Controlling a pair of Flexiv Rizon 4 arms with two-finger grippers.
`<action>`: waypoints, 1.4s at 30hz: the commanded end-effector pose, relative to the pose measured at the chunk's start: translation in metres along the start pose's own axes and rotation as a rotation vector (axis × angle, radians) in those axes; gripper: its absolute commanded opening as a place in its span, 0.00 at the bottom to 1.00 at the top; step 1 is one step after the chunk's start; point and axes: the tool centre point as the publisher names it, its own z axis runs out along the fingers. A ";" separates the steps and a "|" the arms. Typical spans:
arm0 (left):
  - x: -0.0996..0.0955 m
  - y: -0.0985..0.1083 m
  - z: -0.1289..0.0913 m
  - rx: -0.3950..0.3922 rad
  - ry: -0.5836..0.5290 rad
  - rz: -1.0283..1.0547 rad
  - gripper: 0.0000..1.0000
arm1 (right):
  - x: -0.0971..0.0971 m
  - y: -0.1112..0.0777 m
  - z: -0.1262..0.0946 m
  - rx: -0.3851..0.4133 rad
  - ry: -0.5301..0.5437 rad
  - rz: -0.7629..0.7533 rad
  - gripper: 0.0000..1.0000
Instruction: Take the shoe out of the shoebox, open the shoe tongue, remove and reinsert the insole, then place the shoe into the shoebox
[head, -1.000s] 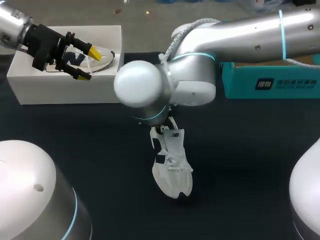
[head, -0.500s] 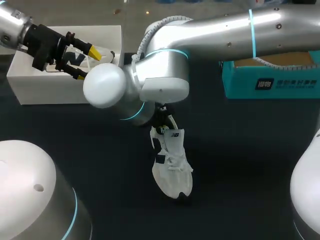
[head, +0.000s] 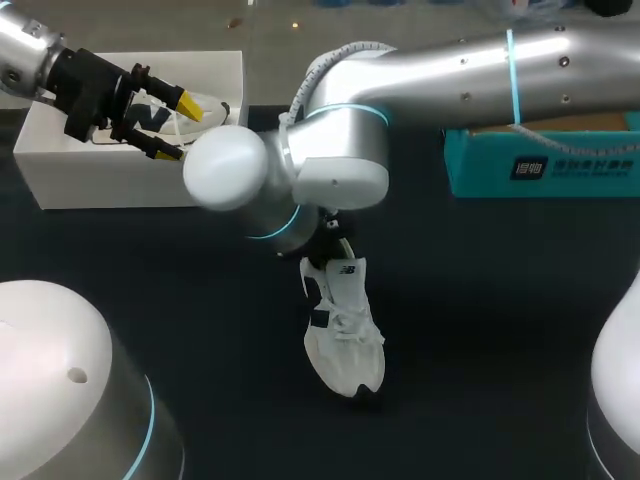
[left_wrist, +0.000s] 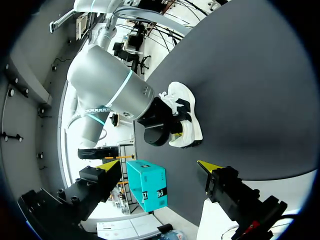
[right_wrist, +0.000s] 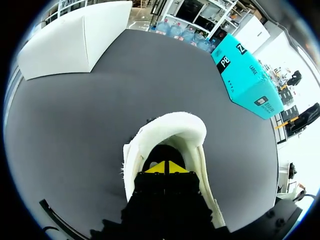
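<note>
The shoe lies out of its box on the dark table, sole down, toe pointing toward my base and heel opening facing up. That suits the insole step, since the mouth is open to a reach from above. In the right wrist view the padded collar rings my right pincer, which is sunk into the opening. Its 2 yellow tips are pressed together, so I judge it closed. Whether a thin edge of the insole is caught between them I cannot tell, because the inside of the shoe is dark. My right arm comes in across the middle of the table and bends down over the heel, hiding the pincer from the head view.

The white shoebox sits well apart, at the far left of the table, with a 2nd shoe lying inside it. My left pincer hangs just above that box with its fingers spread and nothing between them. I judge it is parked there to keep clear of the work and close to the box for the return. A teal box stands at the far right, away from everything in use. The risk I see is the whole shoe lifting with the insole, as nothing pins it down.
</note>
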 end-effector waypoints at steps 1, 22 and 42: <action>0.000 0.000 -0.001 0.001 0.003 0.001 1.00 | 0.001 -0.006 0.006 0.002 0.011 0.091 0.00; 0.000 0.000 -0.001 0.001 0.003 0.001 1.00 | -0.008 -0.004 0.010 0.072 0.177 0.057 0.00; 0.000 0.000 -0.001 0.001 0.003 0.001 1.00 | -0.016 -0.003 -0.003 0.060 0.128 0.046 0.00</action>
